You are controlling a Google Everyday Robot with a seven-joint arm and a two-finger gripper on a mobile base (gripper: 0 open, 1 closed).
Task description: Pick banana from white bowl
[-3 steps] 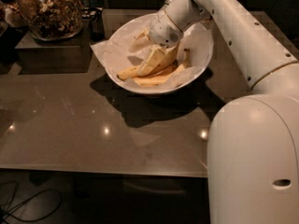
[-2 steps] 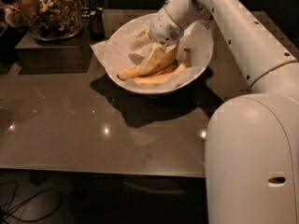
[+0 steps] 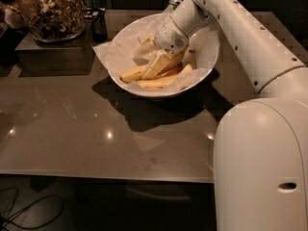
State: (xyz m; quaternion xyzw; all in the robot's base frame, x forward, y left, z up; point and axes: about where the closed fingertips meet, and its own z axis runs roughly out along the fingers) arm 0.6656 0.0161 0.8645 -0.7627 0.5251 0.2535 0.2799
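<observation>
The white bowl (image 3: 204,57), lined with crinkled white paper, stands on the dark table at the back centre. Several yellow bananas lie in it. The longest one (image 3: 161,82) lies along the bowl's front, and I cannot make out speckles on it. My gripper (image 3: 159,52) reaches down into the bowl from the upper right, its tip right on the pile of bananas near the bowl's middle. The wrist hides the bananas under it.
A glass jar of brown snacks (image 3: 48,8) stands on a dark box (image 3: 53,57) at the back left. A can (image 3: 173,4) shows behind the bowl. My white arm and base (image 3: 260,167) fill the right side. The table's front edge (image 3: 106,174) runs low across the view.
</observation>
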